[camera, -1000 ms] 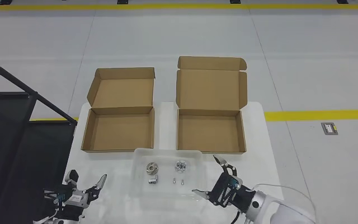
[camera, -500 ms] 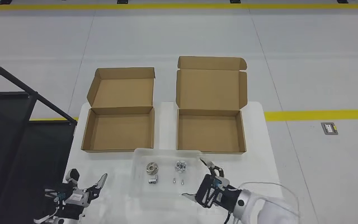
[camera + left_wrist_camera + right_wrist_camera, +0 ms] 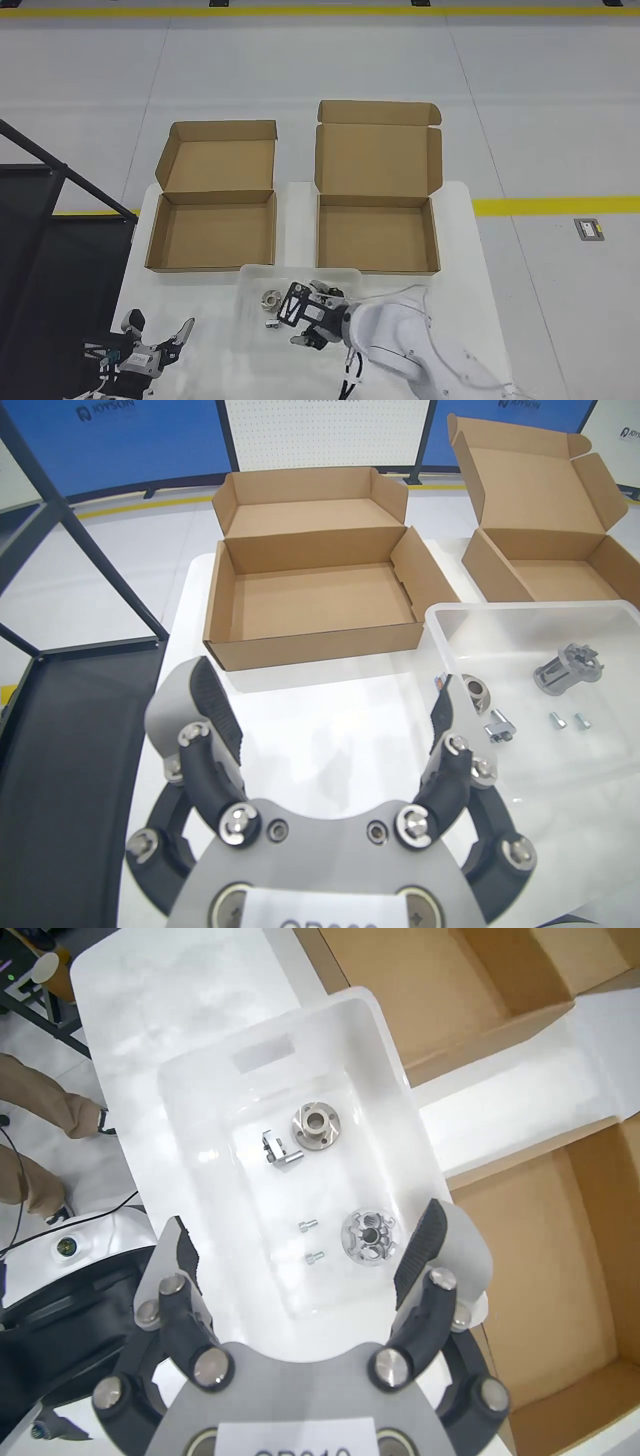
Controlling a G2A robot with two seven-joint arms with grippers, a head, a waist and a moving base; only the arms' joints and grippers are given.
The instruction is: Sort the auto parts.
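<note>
Light: bright, even, from overhead.
Shadows: soft, faint inside cardboard box (image 3: 212, 236).
Glare: pale sheen on white table (image 3: 150, 1023) and clear bin (image 3: 320, 1028).
Edges: wrist views bow outward — fisheye.

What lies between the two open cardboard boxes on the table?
Top view: only a bare strip of white table separates the left box and right box.
</note>
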